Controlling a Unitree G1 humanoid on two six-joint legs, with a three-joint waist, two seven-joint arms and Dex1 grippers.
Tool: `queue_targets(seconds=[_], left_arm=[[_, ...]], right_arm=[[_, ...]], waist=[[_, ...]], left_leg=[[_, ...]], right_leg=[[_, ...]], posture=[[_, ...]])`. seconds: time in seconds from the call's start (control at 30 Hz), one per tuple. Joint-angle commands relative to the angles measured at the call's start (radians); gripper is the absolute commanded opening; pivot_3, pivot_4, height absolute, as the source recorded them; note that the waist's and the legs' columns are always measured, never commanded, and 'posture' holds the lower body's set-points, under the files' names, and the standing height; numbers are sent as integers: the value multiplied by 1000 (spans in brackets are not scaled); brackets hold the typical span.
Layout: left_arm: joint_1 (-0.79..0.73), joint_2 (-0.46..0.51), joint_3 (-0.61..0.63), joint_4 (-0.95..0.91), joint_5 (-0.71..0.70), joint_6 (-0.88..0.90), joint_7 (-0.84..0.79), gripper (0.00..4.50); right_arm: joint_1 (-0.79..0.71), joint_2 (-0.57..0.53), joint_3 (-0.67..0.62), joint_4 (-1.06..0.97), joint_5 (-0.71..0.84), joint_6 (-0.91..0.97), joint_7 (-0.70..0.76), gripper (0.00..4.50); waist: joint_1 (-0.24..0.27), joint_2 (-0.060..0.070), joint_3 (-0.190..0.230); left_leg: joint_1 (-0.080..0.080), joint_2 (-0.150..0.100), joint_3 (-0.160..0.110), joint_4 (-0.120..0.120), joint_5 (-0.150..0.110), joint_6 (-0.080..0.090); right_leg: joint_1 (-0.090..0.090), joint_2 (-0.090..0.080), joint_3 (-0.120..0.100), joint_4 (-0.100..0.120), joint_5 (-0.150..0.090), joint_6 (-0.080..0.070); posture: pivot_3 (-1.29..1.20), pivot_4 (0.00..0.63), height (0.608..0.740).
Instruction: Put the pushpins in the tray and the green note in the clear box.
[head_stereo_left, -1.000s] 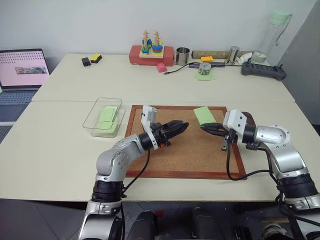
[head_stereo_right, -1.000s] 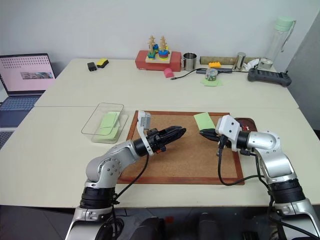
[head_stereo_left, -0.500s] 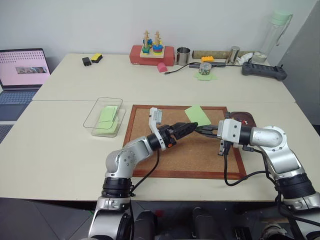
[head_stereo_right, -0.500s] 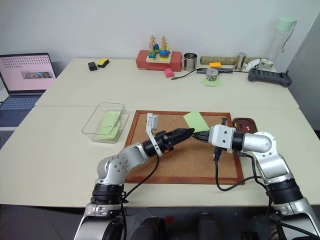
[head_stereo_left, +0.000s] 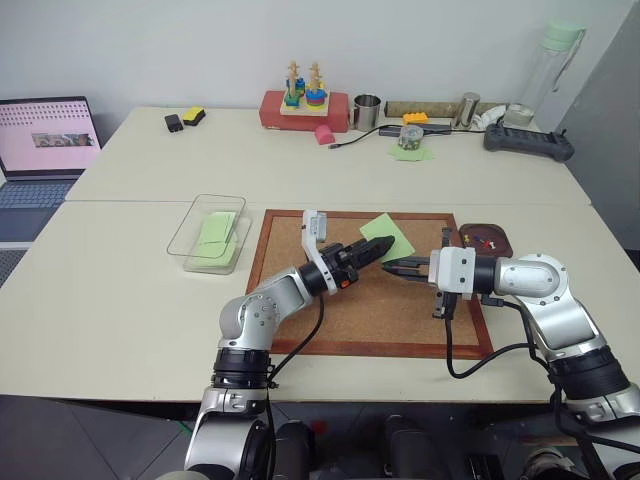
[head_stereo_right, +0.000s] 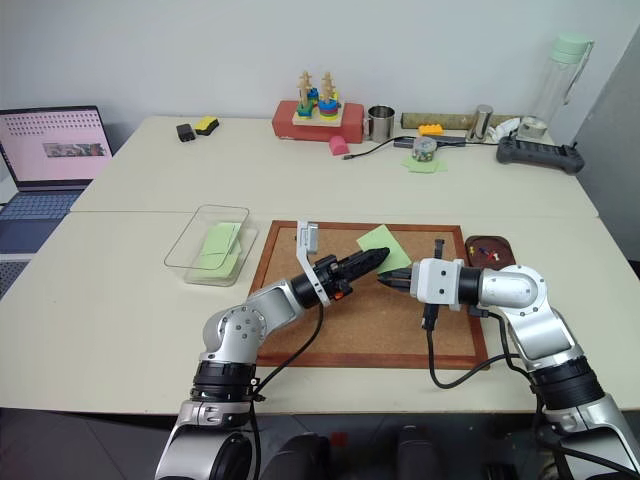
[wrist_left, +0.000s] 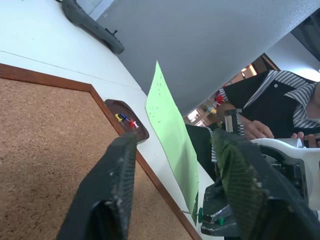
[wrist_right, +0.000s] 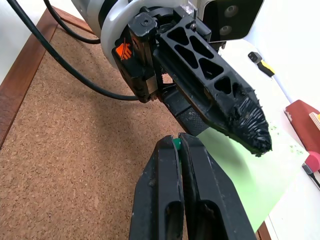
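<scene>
Your two tools meet over the cork board (head_stereo_left: 330, 300), whose raised wooden frame rings the work area. The clear box (head_stereo_left: 205, 233) sits just beside the board's left edge with green paper already inside; the table around it is open. The tray (head_stereo_left: 484, 240) lies just off the board's far right corner, holding several pushpins (wrist_left: 126, 120). Clutter lines the far table edge, well apart.

Your right tool (wrist_right: 176, 145) reaches in level from the right, fingers pressed together on a green pushpin (wrist_right: 176, 144) stuck through the green note (head_stereo_left: 384, 234). The note stands lifted between the left tool's (wrist_left: 175, 150) fingers, which are parted either side of it without clamping.
</scene>
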Motion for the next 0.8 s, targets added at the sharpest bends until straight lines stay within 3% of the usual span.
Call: queue_targets(seconds=[0.03,0.37,0.8], left_arm=[[-12,-1,-11,-18,-4,-23,-19,1598],[-6,4,-15,4,9,-45,-19,10],[-19,-4,-17,91,103,-153,31,10]], right_arm=[[-22,4,-2,-40,3,-15,-7,0],[-24,18,2,-36,0,-18,-13,0],[-11,12,-74,-122,99,63,-40,0]], waist=[[0,0,0],[0,0,0],[0,0,0]], left_leg=[[0,0,0,0,0,0],[0,0,0,0,0,0],[0,0,0,0,0,0]], right_leg=[[0,0,0,0,0,0],[0,0,0,0,1,-1],[0,0,0,0,1,-1]], posture=[[0,150,740],[0,150,740],[0,150,740]])
